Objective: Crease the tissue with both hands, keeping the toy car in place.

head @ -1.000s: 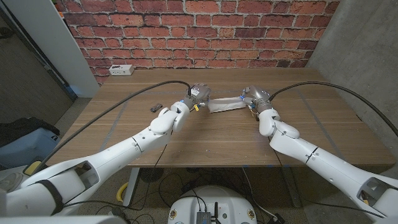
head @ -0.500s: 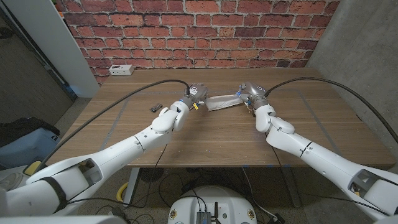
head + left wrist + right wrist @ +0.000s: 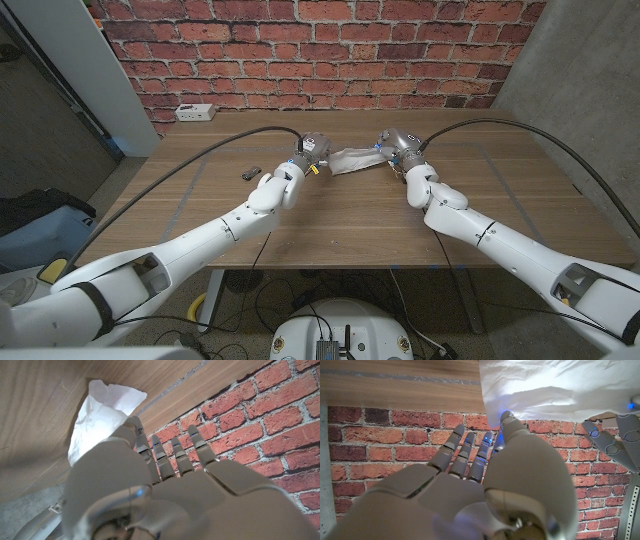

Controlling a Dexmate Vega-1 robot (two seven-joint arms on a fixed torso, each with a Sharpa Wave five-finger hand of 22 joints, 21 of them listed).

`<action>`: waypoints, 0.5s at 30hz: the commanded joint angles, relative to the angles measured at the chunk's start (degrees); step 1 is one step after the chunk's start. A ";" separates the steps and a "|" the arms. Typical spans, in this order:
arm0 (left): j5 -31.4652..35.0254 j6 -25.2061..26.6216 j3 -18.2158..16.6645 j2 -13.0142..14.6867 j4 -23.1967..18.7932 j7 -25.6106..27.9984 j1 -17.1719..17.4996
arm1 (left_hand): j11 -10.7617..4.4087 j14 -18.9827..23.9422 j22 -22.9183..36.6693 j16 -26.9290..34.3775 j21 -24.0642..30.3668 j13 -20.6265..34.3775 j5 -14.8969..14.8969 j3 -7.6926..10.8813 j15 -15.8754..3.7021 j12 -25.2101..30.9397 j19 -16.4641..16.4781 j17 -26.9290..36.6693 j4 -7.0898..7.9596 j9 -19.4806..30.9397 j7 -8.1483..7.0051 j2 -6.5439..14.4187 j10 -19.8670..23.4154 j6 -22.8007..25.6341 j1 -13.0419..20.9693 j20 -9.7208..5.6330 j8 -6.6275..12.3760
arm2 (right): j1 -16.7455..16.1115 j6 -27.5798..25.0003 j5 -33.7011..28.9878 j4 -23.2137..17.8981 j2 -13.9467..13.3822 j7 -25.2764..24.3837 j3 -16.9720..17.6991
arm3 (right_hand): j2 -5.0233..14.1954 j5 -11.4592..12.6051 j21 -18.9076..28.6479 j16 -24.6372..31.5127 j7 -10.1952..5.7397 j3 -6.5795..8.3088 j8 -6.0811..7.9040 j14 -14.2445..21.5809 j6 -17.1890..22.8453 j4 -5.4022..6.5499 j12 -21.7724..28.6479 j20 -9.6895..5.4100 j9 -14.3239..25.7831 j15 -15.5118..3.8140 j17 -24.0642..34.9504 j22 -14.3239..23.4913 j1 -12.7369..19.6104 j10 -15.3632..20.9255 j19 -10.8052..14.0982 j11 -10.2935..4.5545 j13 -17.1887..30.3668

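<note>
A white tissue (image 3: 352, 158) stretches bunched between my two hands at the table's middle back. My left hand (image 3: 315, 150) pinches its left end. In the left wrist view the thumb lies against the crumpled tissue (image 3: 100, 410) and the other fingers (image 3: 175, 455) reach out straight. My right hand (image 3: 396, 146) holds the right end. The right wrist view shows a fingertip (image 3: 505, 416) at the raised edge of the tissue (image 3: 555, 387). A small dark object (image 3: 250, 172), too small to tell as the toy car, lies on the wood left of my left hand.
A small white box lies at the table's back left corner. Black cables (image 3: 500, 128) run from both wrists over the wooden table (image 3: 330, 225). A brick wall (image 3: 320, 45) stands close behind the table.
My right hand has moved left and toward the wall with the tissue's end, so the tissue is shorter and more bunched. My left hand has barely moved.
</note>
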 commanded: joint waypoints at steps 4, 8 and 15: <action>-4.29 4.14 -0.62 -2.38 1.68 3.84 0.41 | 0.30 3.26 0.52 0.34 1.32 0.22 0.30 0.05 -0.40 0.64 2.09 0.08 -0.15 0.27 1.45 0.52 2.69 0.44 -0.25 -0.14 0.16 | 1.27 1.96 0.39 0.75 0.20 2.59 -0.33 | -0.61 -0.16 0.28 -0.53 -5.13 -0.99 -3.16 -1.41 -16.00 1.51 -0.87 0.86 -0.36 -4.69 0.37 0.23 -2.41 -6.65 0.11 0.23 0.37; -6.40 4.92 -0.99 -3.32 2.48 5.19 0.43 | 0.45 6.82 0.83 0.62 2.48 0.22 0.56 0.82 -1.21 1.00 4.01 0.15 -0.40 0.23 2.82 0.75 5.08 1.38 -0.14 -0.39 0.36 | 1.07 2.36 1.09 0.37 0.02 3.30 0.02 | -1.33 0.11 0.04 -1.36 -7.24 -2.38 -3.13 -2.80 -29.36 2.28 -1.02 1.36 -0.68 -3.92 0.40 0.23 -5.40 -12.26 -0.62 0.18 0.36; -9.90 6.32 -1.89 -6.34 6.28 11.68 0.66 | -0.03 11.39 1.25 0.79 4.01 0.26 0.88 1.93 -2.62 1.87 6.09 0.15 -0.77 0.39 4.37 0.70 9.65 4.21 0.02 -1.05 0.99 | -0.24 2.58 2.98 -1.00 -0.60 3.91 1.31 | -1.98 0.31 -0.37 -2.21 -6.84 -4.47 -2.69 -4.94 -38.55 3.97 -0.98 2.01 -0.81 -2.71 0.65 0.24 -9.84 -17.02 -1.90 0.68 0.33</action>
